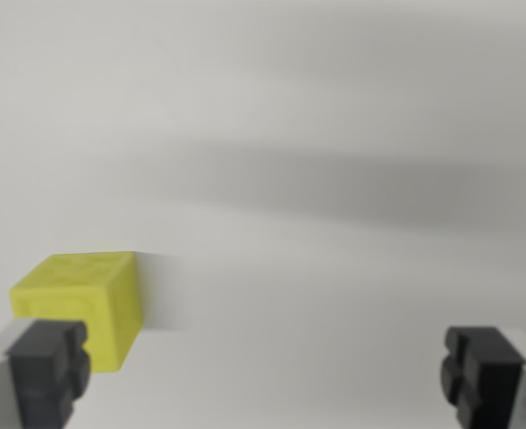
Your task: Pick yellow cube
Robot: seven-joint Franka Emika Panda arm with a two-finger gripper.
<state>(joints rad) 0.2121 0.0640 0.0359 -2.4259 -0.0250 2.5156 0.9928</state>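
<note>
A yellow cube [89, 299] rests on a pale grey surface at the lower left of the wrist view. My gripper [265, 375] is open, its two dark fingertips at the bottom corners. The left fingertip [50, 371] overlaps the cube's lower front corner and hides part of it. The right fingertip [482, 374] stands far off to the wrist view's right with nothing near it. Nothing lies in the wide gap between the fingers; the cube sits at the left finger, not centred in the gap.
A broad soft shadow band [352, 183] crosses the pale surface [272, 80] from the middle to the wrist view's right. No other objects or edges show.
</note>
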